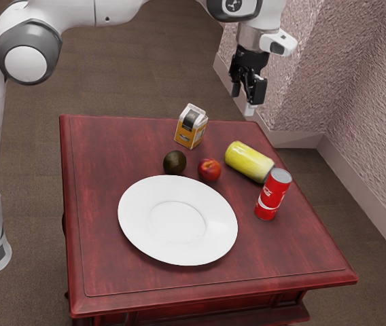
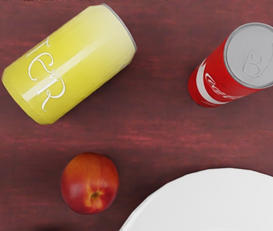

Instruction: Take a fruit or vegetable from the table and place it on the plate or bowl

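A red-and-yellow peach [image 1: 209,170] [image 2: 90,183] rests on the dark red table [image 1: 98,224], just beyond the far rim of a large white plate [image 1: 177,219] [image 2: 213,202]. A dark avocado [image 1: 174,162] lies beside the peach, toward the exterior view's left. My black gripper [image 1: 244,97] hangs high above the table's far right corner, open, with nothing between its fingers. It is well above and behind the peach.
A yellow can [image 1: 249,161] [image 2: 69,62] lies on its side to the right of the peach. A red cola can [image 1: 273,194] [image 2: 242,65] stands upright near the plate's right rim. An orange and white carton [image 1: 191,126] stands at the back. A textured wall runs along the right.
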### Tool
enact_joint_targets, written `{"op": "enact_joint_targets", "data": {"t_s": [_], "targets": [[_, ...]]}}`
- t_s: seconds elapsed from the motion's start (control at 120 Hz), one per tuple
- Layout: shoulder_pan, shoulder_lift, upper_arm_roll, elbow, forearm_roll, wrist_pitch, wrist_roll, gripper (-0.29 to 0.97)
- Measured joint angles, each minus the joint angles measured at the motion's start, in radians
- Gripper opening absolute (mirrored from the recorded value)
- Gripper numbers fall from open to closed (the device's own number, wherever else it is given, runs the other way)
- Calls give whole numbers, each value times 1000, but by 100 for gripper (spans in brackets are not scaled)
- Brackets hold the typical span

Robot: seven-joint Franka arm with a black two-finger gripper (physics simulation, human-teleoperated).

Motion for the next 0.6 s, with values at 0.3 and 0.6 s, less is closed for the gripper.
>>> {"op": "enact_joint_targets", "data": {"t_s": [0.3,0.6], "targets": [[2,-1,2,0,-1,3,20,68],[35,69,8,-2,17,3,31,68]]}}
